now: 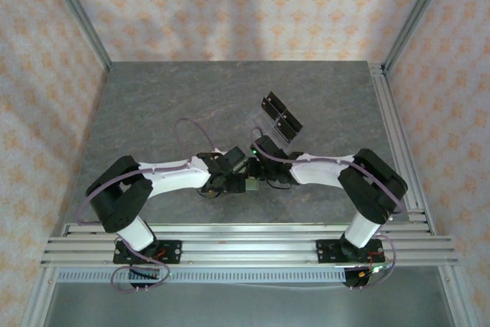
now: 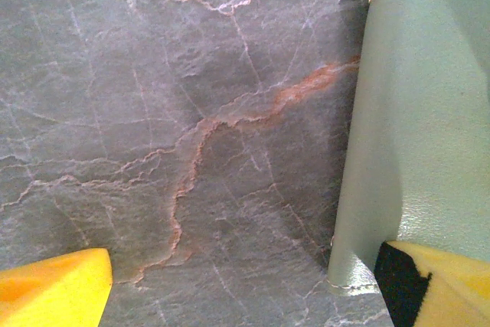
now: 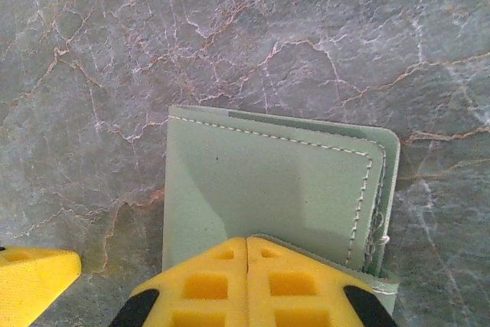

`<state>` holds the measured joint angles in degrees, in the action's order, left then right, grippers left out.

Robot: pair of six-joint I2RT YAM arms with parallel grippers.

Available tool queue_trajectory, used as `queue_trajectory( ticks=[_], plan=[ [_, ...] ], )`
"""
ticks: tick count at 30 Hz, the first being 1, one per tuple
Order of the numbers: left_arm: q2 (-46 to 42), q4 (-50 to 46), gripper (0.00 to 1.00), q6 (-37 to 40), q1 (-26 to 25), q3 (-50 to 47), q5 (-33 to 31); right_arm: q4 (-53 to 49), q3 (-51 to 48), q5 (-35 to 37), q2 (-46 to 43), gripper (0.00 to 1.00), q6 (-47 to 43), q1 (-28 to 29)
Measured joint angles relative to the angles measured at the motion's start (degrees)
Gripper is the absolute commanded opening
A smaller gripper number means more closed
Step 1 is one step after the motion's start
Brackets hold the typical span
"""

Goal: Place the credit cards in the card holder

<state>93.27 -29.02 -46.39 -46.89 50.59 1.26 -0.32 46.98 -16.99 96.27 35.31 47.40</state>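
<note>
While the wallet (image 3: pixel 268 181) lies flat on the grey desk (image 3: pixel 230 36), the right claw (image 3: pixel 246 285) sits pressed together over its near edge, and the left claw (image 2: pixel 245 296) stands apart, one finger (image 2: pixel 444 285) touching its side.

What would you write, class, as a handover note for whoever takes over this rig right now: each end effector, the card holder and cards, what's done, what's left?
Left end effector: open, one finger over the card holder's corner.
Right end effector: shut at the card holder's near edge; whether it pinches a flap is unclear.
Card holder: folded, flat on the table.
Done: both end effectors at the card holder. Left: open it, insert the credit cards.
</note>
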Motion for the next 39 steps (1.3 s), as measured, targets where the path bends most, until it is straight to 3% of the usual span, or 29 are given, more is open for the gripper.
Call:
queue_trajectory(
  ticks=[21, 39],
  plan=[
    [0.0, -0.57, 0.91, -0.07, 0.0, 0.02, 0.0, 5.92, -5.2, 8.22, -1.14, 0.0, 1.57, 4.39],
    [-0.42, -1.97, 0.91, -1.53, 0.11, -0.28, -0.79, 11.13, -4.81, 8.39, 2.19, 0.0, 6.08, 4.7]
  ],
)
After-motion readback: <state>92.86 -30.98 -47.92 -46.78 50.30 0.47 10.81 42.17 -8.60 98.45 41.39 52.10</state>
